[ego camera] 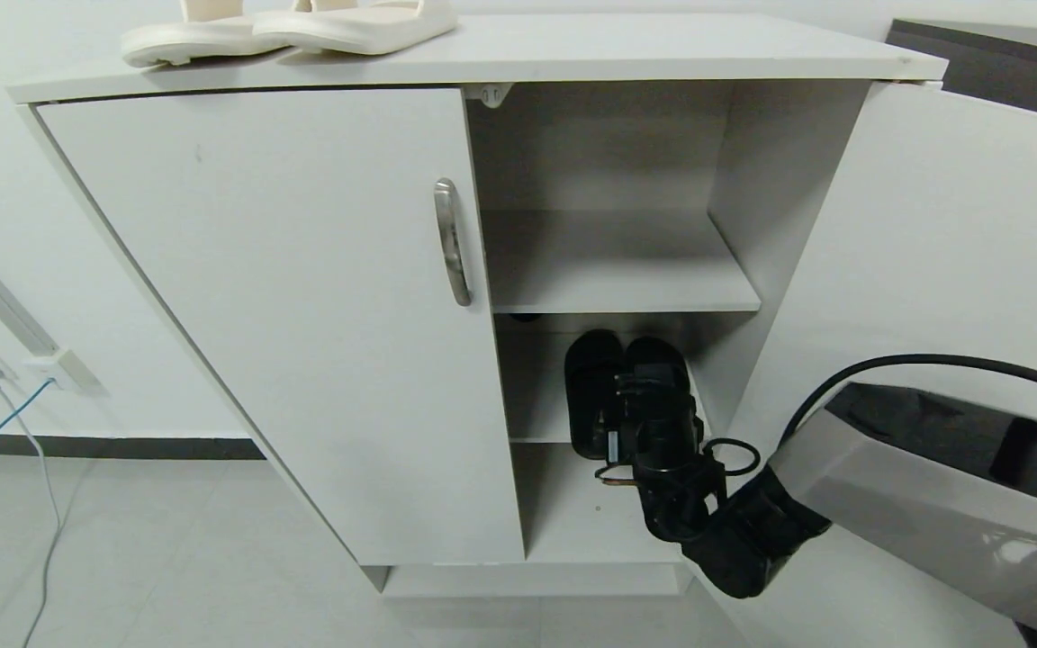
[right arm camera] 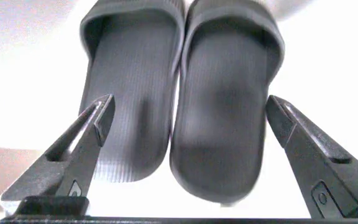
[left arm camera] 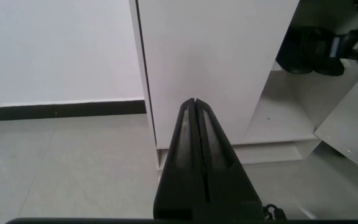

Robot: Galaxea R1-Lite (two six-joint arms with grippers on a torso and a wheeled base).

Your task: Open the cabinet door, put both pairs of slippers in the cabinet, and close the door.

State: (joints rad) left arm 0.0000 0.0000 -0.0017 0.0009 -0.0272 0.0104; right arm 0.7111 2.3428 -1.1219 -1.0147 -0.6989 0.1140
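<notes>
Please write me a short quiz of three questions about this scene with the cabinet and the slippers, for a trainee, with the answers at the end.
1. True or false: the black slippers lie inside the cabinet.
2. Where is the white pair? A) on the cabinet's top B) on the floor C) on the upper shelf
3. Fill in the missing word: the right gripper is open; the left gripper is ___.
Key: 1 true; 2 A; 3 shut.
</notes>
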